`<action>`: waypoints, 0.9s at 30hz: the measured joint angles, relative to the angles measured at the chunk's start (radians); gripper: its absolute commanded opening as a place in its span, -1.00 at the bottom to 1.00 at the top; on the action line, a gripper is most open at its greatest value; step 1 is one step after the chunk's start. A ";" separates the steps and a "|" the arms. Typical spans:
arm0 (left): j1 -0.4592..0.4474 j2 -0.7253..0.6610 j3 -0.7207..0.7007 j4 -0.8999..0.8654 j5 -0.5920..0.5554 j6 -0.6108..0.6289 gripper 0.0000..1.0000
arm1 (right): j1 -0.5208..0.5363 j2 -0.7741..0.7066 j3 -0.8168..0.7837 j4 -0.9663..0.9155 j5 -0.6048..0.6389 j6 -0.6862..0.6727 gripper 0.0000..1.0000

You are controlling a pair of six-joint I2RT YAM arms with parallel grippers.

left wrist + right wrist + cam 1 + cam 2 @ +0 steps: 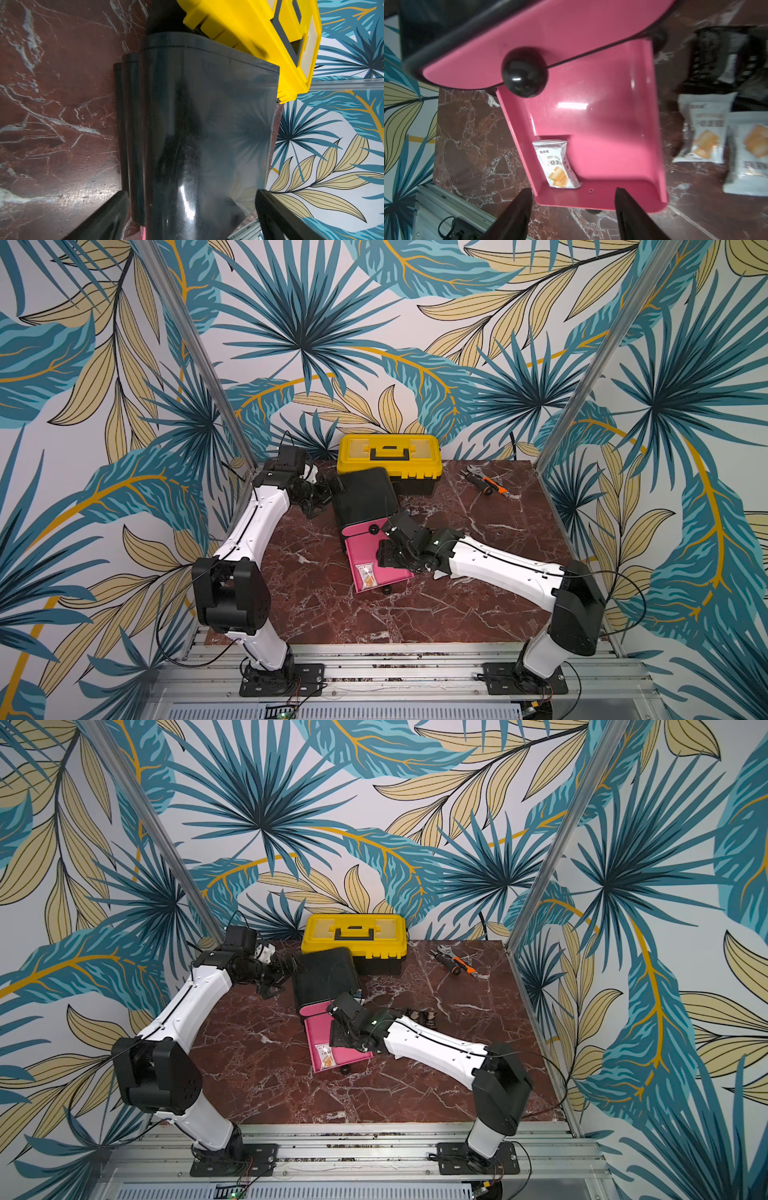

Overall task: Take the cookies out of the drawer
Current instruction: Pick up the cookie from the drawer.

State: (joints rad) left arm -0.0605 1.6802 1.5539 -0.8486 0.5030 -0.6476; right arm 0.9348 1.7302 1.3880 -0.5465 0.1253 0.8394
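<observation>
The pink drawer (pixel 390 578) (pixel 349 1056) (pixel 602 124) stands pulled out of a black cabinet (pixel 361 497) (pixel 207 124). One of the cookies, a white packet (pixel 366 576) (pixel 325 1056) (pixel 557 164), lies in its front corner. My right gripper (pixel 380 558) (pixel 573 193) hangs open just over the drawer's front wall, holding nothing. More cookies lie on the table beside the drawer: white packets (pixel 704 128) and black ones (pixel 716 54) (pixel 419 1017). My left gripper (pixel 326 491) (pixel 191 195) straddles the cabinet's back corner with wide jaws. Whether its fingers press on it does not show.
A yellow toolbox (pixel 388 456) (pixel 353 936) (pixel 249 31) stands against the cabinet's back. Orange-and-black hand tools (pixel 486 485) (pixel 457 965) lie at the back right. An upper pink drawer front with a black knob (pixel 524 71) is closed. Walls close in on three sides.
</observation>
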 measured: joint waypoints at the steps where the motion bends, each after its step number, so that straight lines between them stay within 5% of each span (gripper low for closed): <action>1: -0.002 0.000 -0.003 0.000 0.003 0.000 1.00 | 0.010 0.034 0.017 0.008 -0.004 0.000 0.35; 27: -0.039 0.012 -0.016 -0.010 0.032 0.008 1.00 | 0.106 0.277 0.132 -0.036 0.051 -0.001 0.29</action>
State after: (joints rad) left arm -0.0990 1.6920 1.5379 -0.8585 0.5350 -0.6395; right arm 1.0409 2.0071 1.5196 -0.5827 0.1768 0.8383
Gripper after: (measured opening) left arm 0.999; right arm 0.647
